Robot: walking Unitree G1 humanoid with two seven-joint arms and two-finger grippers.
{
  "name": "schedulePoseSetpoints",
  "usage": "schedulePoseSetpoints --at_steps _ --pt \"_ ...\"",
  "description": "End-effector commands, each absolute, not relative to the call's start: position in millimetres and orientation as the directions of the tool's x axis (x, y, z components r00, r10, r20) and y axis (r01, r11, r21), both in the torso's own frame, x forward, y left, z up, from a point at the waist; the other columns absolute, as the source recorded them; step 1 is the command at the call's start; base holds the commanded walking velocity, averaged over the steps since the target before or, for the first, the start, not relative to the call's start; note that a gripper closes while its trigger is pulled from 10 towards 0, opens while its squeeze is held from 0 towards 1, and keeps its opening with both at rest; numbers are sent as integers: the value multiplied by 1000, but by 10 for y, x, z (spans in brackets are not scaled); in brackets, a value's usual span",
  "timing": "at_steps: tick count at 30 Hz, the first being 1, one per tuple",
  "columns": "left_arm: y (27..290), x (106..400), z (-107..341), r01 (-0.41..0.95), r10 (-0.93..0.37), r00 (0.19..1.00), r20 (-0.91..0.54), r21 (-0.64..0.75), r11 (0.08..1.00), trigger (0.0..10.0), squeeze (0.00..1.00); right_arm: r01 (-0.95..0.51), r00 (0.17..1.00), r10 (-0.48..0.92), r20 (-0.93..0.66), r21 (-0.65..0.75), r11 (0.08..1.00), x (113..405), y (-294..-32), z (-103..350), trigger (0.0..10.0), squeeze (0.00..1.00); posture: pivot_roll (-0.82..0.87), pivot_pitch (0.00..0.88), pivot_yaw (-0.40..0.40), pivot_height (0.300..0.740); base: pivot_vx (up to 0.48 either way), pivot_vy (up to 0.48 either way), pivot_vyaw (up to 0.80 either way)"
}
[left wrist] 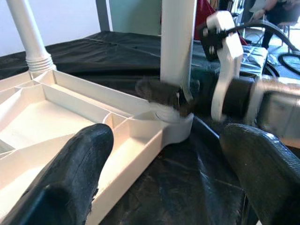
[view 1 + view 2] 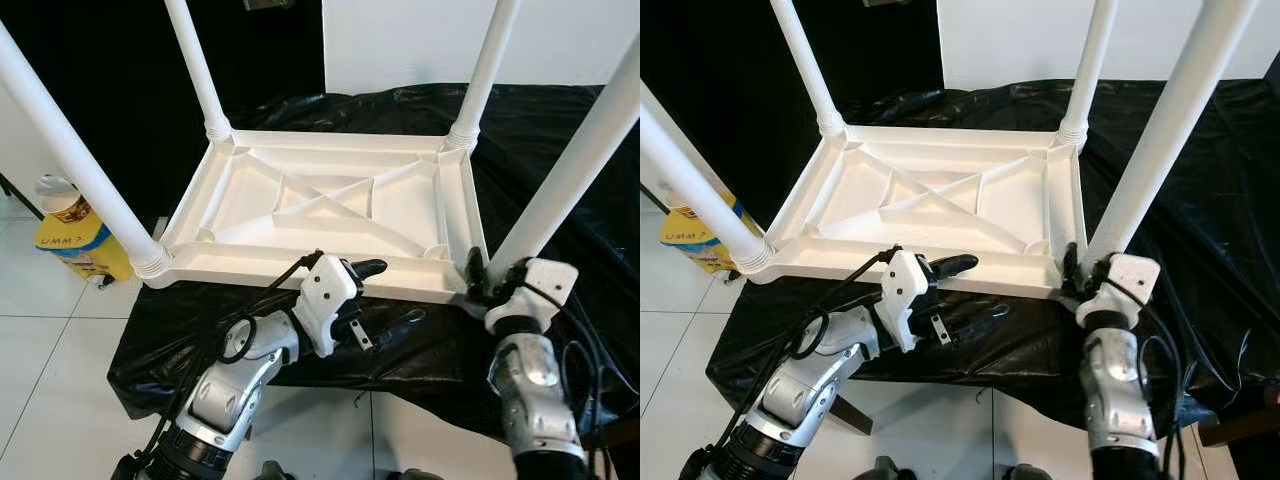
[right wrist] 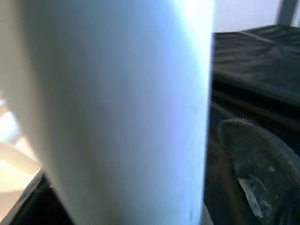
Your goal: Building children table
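Observation:
A white plastic children's table (image 2: 300, 282) lies upside down on a black sheet (image 2: 545, 125), with its legs pointing up. My right gripper (image 2: 480, 275) is open around the base of the near right leg (image 2: 570, 170), where the leg meets the corner socket. In the right wrist view that leg (image 3: 117, 108) stands directly against one black finger (image 3: 258, 159). My left gripper (image 2: 375, 297) is open just in front of the table's near rim, right of its middle. The left wrist view has its fingers (image 1: 70, 178) wide apart, facing the near right corner (image 1: 173, 124).
A yellow container (image 2: 75, 240) stands on the white tiled floor (image 2: 50, 350) at the left, beside the near left leg (image 2: 70, 150). The far left leg rises before a dark wall. The black sheet hangs over the support's front edge.

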State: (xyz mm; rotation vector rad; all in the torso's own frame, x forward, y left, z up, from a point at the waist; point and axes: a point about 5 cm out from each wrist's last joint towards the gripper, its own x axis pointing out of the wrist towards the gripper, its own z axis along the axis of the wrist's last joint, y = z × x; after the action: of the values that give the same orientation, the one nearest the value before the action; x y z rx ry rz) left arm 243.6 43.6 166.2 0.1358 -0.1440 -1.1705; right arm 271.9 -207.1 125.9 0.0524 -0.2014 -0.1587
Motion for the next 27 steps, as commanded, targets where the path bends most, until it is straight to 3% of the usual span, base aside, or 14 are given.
schedulePoseSetpoints --at_steps 1,2,3,9,19,20,22,23,27 --pt "437 2419 1642 908 -926 377 32 183 377 10000 0 103 972 -115 207 68 992 2743 -2023 1306 10000 1000 30 76 54 740 0 0 0" --pt "437 2421 1646 908 -926 377 33 183 377 10000 0 51 978 -62 198 61 997 2743 -2010 1306 10000 1000 30 77 55 740 0 0 0" --pt "439 2424 1651 908 -926 377 33 184 376 10000 0 -41 981 37 193 15 999 2725 -1993 1313 10000 0 30 77 55 740 0 0 0" --pt "452 2428 1657 908 -925 378 32 185 377 10000 0 -251 955 262 138 -93 964 2713 -2006 1313 10000 0 29 77 59 740 0 0 0" --pt "452 2428 1655 908 -926 376 32 185 375 10000 0 -284 938 314 149 -192 939 2774 -2147 1445 10000 0 15 71 59 740 0 0 0" --pt "445 2428 1653 909 -926 375 33 186 374 10000 0 -291 938 319 136 -192 937 2774 -2185 1446 1451 0 16 69 56 740 0 0 0" --pt "445 2428 1653 909 -926 375 33 186 374 10000 0 -291 938 319 136 -192 937 2774 -2185 1446 1451 0 16 69 56 740 0 0 0" --pt "438 2427 1655 908 -926 375 36 185 375 10000 0 -302 938 326 117 -182 936 2757 -2215 1421 0 0 16 69 56 740 0 0 0" --pt "434 2420 1657 908 -926 375 40 183 376 10000 0 -314 941 328 78 -153 937 2689 -2278 1320 0 0 16 68 56 740 0 0 0"
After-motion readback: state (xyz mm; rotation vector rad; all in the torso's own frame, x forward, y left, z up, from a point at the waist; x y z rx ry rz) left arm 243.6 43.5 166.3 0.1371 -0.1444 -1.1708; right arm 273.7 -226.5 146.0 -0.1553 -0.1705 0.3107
